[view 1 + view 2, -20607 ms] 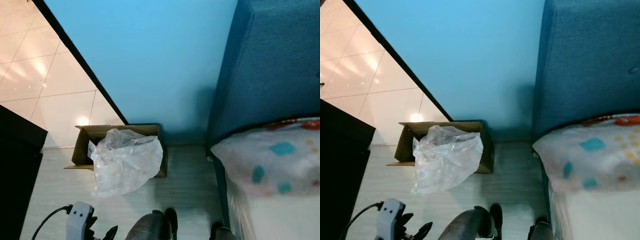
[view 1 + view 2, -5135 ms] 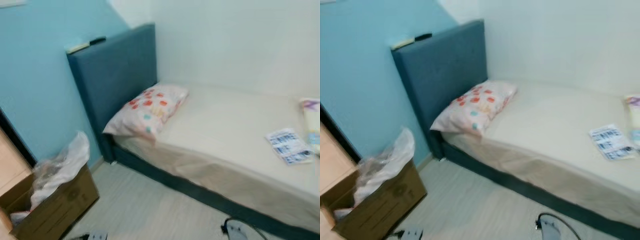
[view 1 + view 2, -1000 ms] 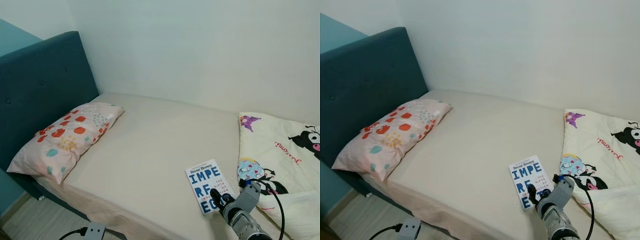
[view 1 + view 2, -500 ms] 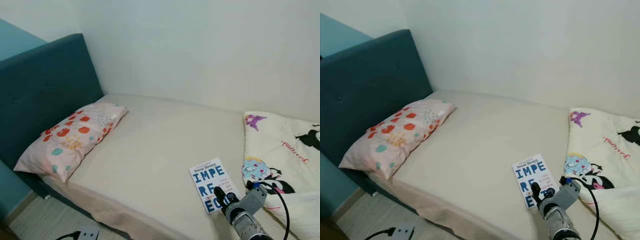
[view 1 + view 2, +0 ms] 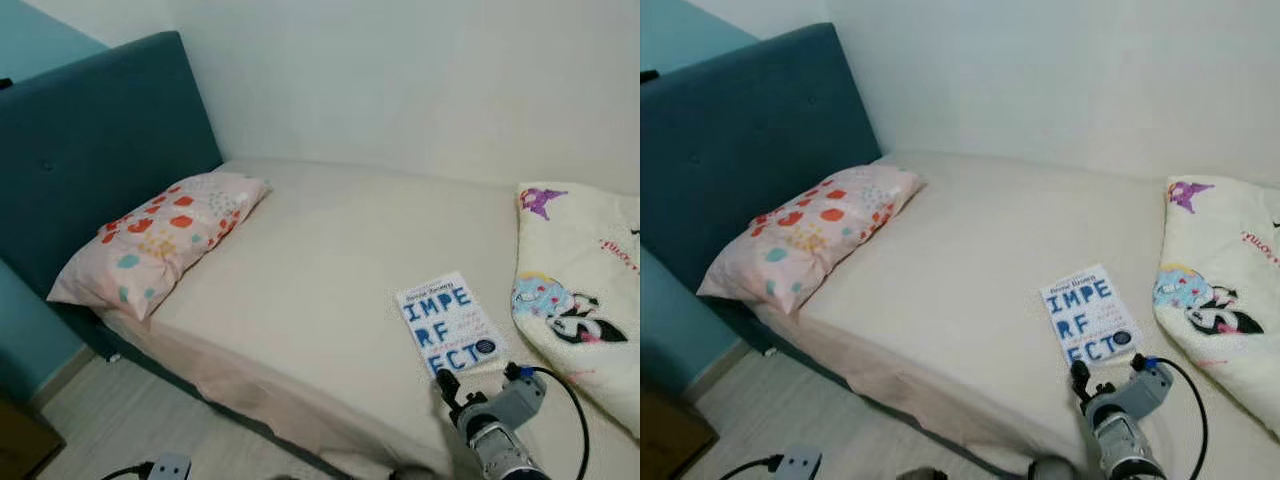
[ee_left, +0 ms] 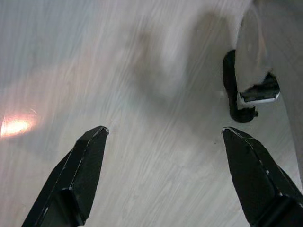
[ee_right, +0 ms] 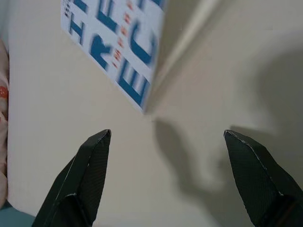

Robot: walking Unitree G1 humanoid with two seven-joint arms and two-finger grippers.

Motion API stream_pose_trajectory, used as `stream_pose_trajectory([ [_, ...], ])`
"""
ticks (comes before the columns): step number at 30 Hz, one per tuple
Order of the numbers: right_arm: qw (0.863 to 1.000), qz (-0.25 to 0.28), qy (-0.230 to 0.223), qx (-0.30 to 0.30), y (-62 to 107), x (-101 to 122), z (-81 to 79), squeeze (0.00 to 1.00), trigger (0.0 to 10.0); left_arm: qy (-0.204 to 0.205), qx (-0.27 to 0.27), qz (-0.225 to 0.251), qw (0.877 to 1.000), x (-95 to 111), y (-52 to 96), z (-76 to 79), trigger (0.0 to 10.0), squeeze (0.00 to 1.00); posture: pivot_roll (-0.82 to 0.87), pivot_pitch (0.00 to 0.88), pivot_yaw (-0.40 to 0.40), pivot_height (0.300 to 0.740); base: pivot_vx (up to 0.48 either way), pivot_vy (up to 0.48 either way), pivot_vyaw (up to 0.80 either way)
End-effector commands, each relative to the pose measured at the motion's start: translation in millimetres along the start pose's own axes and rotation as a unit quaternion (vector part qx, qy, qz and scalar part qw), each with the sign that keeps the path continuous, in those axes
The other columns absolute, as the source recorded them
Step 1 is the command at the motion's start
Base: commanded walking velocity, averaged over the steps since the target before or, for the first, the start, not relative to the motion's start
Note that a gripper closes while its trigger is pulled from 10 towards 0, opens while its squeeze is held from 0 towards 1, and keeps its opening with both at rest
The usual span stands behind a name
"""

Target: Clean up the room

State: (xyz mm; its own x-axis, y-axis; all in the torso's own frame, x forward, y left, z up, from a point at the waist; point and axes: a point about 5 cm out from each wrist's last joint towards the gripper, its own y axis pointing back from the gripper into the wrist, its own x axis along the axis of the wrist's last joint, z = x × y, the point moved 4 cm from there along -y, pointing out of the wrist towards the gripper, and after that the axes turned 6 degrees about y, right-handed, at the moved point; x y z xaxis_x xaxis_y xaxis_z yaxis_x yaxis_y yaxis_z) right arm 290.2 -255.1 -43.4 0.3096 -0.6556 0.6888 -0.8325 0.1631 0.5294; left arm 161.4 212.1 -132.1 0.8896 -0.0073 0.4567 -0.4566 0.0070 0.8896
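Observation:
A white book (image 5: 448, 320) with big blue letters lies flat on the beige mattress (image 5: 330, 270), near the bed's front edge. My right gripper (image 5: 450, 383) hovers just short of the book's near edge and is open with nothing in it. In the right wrist view, the book's corner (image 7: 113, 42) lies ahead of the spread fingertips (image 7: 99, 142), above the sheet. My left gripper (image 6: 164, 132) hangs low over the pale wood floor (image 6: 142, 71), open and empty.
A spotted pink pillow (image 5: 160, 240) rests against the dark teal headboard (image 5: 90, 130). A cream cartoon blanket (image 5: 585, 300) covers the bed's right end, close to the book. A cardboard box corner (image 5: 20, 440) sits on the floor at the left.
The view swung from the box by the blue wall to the bed. In the last second it shifted a little, and the right gripper went from over the book's near corner to just below its edge.

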Motion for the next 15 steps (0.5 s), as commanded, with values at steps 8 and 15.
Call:
stream_pose_trajectory([
  [8, 0.997, 0.061, -0.045, 0.004, 1.2, 25.8, 6.9, 0.0, 10.0, -0.027, 0.006, -0.015, 1.0, -16.2, 6.5, -17.9, 10.0, 0.0, 0.02, 0.137, 0.165, 0.607, 0.0, 0.0, 0.0],
  [15, 0.995, 0.084, -0.057, 0.023, -0.2, 38.7, 1.4, 0.0, 10.0, -0.03, 0.014, -0.024, 0.999, -26.4, 11.5, -30.2, 10.0, 0.0, 0.02, 0.143, 0.167, 0.607, 0.0, 0.0, 0.0],
])
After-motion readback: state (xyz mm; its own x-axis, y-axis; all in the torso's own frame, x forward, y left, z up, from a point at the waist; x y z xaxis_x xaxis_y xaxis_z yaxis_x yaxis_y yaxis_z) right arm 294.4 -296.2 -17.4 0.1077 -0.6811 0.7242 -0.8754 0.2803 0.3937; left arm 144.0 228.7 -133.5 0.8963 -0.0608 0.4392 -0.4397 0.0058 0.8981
